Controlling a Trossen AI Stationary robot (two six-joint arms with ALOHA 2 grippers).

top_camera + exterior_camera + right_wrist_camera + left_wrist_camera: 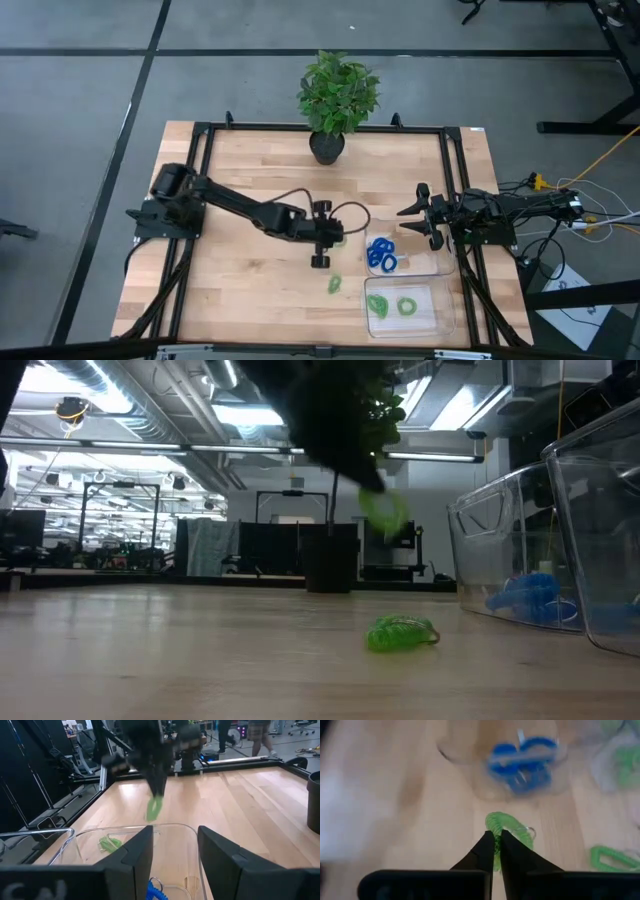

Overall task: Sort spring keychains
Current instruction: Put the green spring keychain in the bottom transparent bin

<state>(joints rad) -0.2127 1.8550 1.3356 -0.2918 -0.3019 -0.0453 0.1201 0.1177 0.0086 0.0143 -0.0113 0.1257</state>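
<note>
Green spring keychain (501, 827) pinched between the closed fingers of the left gripper (496, 841), hanging clear of the table (240, 170) near the centre of the high view, just left of the two clear trays. In the right wrist view, seen dangling from the fingertips as a limp green loop, above bare wood and not yet over either tray.

Second green keychain (334, 284) lying loose on the wood, lower centre of the high view, just left of the lower tray. Blue keychains (381, 254) heaped in the upper tray (432, 262); two green ones (392, 305) resting in the lower tray (445, 318), lower right. Right gripper (173, 852) parked at centre right of the high view beside the upper tray, fingers apart, nothing between them. Potted plant (337, 98) at top centre, well apart from the work.

Risks, as judged from here: grip looks to be only on a thin stretch of coil, so a quick swing could shake it loose short of the tray. Blue tray lies nearest the carried piece, so an early release would mix colours. Low carry could snag the dangling loop on a tray wall and drag the tray. Metal ring might catch on a fingertip at release.
</note>
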